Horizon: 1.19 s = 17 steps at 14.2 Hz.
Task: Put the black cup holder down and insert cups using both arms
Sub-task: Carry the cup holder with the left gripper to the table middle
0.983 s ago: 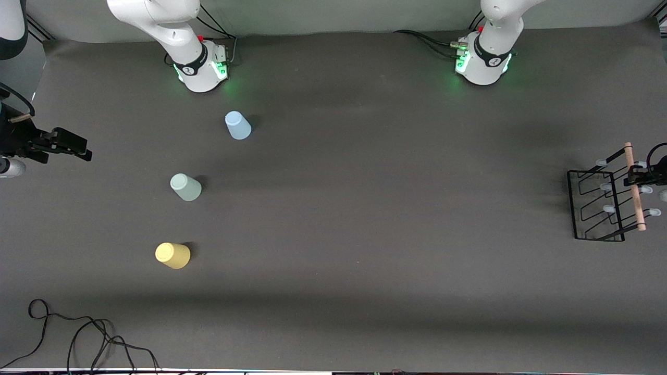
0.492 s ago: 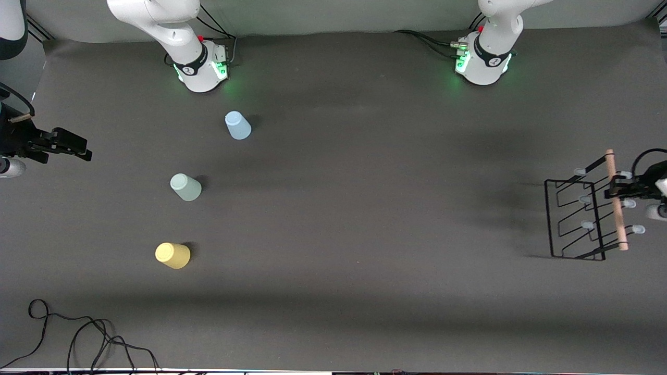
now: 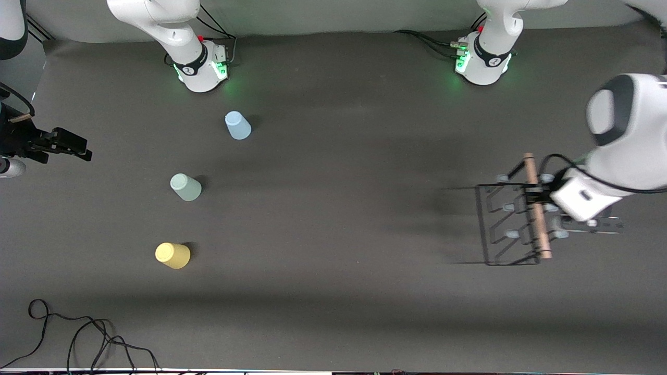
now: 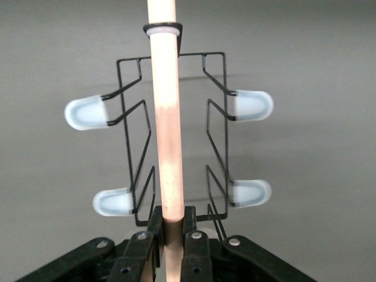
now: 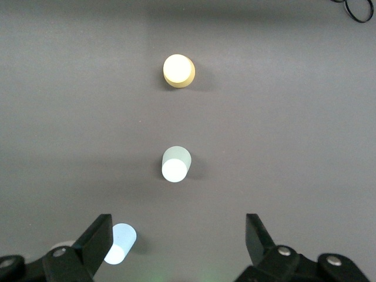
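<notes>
**Black rack held over the bench**

Black cup holder [image 3: 513, 219] hangs over the bench [image 3: 344, 208] at the left arm's end, its wooden rod [image 4: 165, 117] clamped by the left tool [image 4: 170, 238]. Blue cup [image 3: 237, 125], green cup [image 3: 185, 187] and yellow cup [image 3: 172, 255] stand well apart from it, upturned, nothing between. Right tool [image 5: 176, 247] waits wide open, empty.

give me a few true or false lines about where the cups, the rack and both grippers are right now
1. The left gripper is shut on the wooden handle of the black cup holder. True.
2. A cup already sits on one of the holder's pegs. False: the pegs seen in the left wrist view are bare, and all three cups stand on the table toward the right arm's end.
3. The yellow cup is nearer to the front camera than the pale green cup. True.
4. The right gripper is shut on the light blue cup. False: its fingers are spread open and hold nothing.
5. The three cups stand upside down. True.
</notes>
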Each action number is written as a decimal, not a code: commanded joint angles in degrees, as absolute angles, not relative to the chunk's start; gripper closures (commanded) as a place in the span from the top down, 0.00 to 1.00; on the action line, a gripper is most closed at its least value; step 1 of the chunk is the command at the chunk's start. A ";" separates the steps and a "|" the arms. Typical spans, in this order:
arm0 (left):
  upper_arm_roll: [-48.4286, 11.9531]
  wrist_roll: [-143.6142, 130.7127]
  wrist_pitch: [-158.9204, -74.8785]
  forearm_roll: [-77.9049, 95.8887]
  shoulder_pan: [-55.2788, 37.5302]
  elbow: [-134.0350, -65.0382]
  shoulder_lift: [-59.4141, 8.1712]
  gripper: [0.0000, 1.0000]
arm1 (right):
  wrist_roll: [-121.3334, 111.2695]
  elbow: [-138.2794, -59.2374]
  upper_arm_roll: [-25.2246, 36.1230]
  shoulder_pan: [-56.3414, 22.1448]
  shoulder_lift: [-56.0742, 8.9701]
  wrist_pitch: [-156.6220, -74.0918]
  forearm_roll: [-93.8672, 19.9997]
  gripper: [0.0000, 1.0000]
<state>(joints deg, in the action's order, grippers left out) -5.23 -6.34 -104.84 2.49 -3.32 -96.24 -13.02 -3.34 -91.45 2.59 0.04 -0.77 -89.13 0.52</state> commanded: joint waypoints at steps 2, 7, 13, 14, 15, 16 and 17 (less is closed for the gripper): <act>-4.04 -21.06 -104.76 2.81 -14.56 -92.39 -15.89 0.00 | -2.46 -91.32 2.20 0.53 -0.53 -89.56 0.09 1.00; -3.96 -36.88 -104.77 2.29 -28.36 -82.63 -24.41 0.00 | -2.46 -91.23 2.20 0.53 -0.70 -89.65 0.09 1.00; -3.96 -51.92 -109.32 2.29 -41.29 -70.94 -36.81 0.00 | -2.46 -91.23 2.20 0.53 -0.70 -89.74 0.09 1.00; -3.87 -53.86 -110.82 2.29 -42.61 -69.62 -38.57 0.00 | -2.46 -91.32 2.20 0.53 -0.70 -89.65 0.09 1.00; -3.95 -54.49 -112.05 2.29 -43.58 -69.00 -39.45 0.00 | -2.46 -91.32 2.20 0.53 -0.62 -89.65 0.09 1.00; -3.87 -54.49 -113.02 2.29 -44.46 -68.91 -39.90 0.00 | -2.46 -91.32 2.20 0.53 -0.62 -89.65 0.09 1.00; -3.95 -54.41 -113.55 2.29 -45.08 -68.91 -39.99 0.00 | -2.46 -91.32 2.20 0.53 -0.62 -89.65 0.09 1.00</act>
<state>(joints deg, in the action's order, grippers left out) -5.06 -53.12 -113.76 2.60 -43.37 -72.58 -38.69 -3.34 -91.47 2.59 0.04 -0.77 -89.17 0.52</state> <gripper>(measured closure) 0.837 0.000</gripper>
